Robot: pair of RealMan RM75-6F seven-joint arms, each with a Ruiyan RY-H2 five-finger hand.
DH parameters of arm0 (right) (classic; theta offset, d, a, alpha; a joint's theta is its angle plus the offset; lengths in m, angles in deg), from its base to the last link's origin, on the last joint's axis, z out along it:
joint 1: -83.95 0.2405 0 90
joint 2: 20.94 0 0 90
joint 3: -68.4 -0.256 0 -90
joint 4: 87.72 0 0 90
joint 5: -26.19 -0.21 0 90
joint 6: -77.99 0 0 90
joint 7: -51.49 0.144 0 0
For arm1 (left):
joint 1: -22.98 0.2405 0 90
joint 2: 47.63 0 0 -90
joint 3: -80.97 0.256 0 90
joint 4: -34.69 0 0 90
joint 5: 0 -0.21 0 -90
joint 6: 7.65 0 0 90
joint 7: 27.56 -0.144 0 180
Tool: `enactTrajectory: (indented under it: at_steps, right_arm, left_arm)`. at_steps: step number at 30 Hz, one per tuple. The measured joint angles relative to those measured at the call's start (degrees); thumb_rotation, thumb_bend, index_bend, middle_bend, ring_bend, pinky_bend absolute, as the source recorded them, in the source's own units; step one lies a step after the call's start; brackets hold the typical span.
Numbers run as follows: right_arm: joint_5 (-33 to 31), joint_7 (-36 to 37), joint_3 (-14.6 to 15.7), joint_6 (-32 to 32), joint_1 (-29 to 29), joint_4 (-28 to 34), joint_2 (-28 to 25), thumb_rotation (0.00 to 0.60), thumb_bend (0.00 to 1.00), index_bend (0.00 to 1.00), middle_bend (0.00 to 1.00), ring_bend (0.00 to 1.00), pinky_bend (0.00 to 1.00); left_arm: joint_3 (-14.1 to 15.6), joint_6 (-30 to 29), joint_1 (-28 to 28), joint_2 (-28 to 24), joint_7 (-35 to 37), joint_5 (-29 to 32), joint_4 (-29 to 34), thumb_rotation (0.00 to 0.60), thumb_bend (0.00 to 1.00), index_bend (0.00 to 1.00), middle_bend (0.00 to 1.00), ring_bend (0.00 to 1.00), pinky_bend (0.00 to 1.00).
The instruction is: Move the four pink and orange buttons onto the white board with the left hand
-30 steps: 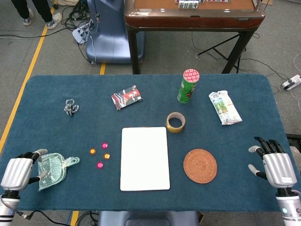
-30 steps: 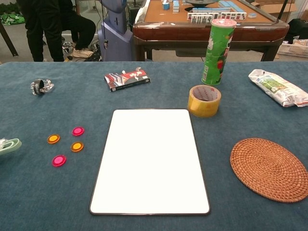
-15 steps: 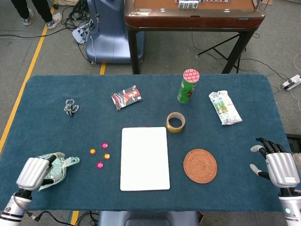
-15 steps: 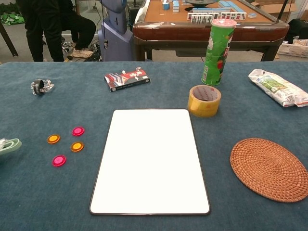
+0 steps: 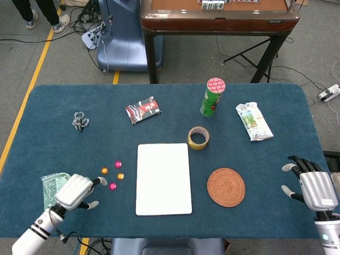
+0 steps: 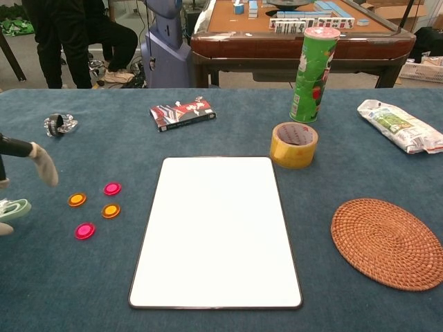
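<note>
The left hand (image 5: 77,192) has swung in from the surface's left edge and now hovers just beside the buttons (image 5: 112,178), fingers loosely spread, holding nothing, so the first pickup looks close. All four small glossy discs still lie on the blue felt, left of the smooth white board (image 5: 163,178). The right hand (image 5: 311,186) rests empty, fingers apart.

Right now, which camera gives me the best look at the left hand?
The head view: it shows the whole left hand from above, open, just left of the four buttons and holding nothing. The chest view catches only a few of its fingertips at the left edge.
</note>
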Motion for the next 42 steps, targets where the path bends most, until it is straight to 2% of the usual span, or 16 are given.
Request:
enactTrajectory:
  at_steps: [6, 12, 21, 42]
  right_arm:
    - [0.07, 0.21, 0.13, -0.18, 0.02, 0.19, -0.24, 0.6, 0.01, 0.4, 0.26, 0.24, 0.32]
    - [0.06, 0.75, 0.15, -0.14, -0.04, 0.27, -0.6, 0.6, 0.01, 0.4, 0.26, 0.24, 0.32]
    - [-0.33, 0.85, 0.18, -0.9, 0.2, 0.28, -0.67, 0.6, 0.01, 0.4, 0.26, 0.24, 0.32]
    - [-0.86, 0.17, 0.34, -1.8, 0.43, 0.58, -0.61, 0.6, 0.01, 0.4, 0.26, 0.24, 0.32]
  left_arm:
    - [-0.64, 5.11, -3.41, 3.79, -5.76, 3.39, 0.21, 0.6, 0.13, 0.44, 1.0, 1.0, 1.0]
    - [-1.56, 8.85, -6.31, 9.02, -11.76, 8.75, -2.87, 0.6, 0.13, 0.45, 1.0, 1.0, 1.0]
    - [-2.49, 9.87, -8.53, 14.15, -14.41, 14.29, -8.5, 0.6, 0.13, 0.46, 1.0, 1.0, 1.0]
    - [-2.06, 9.26, -10.69, 15.36, -18.93, 22.12, -11.39, 0.6, 0.13, 0.52, 1.0, 1.0, 1.0]
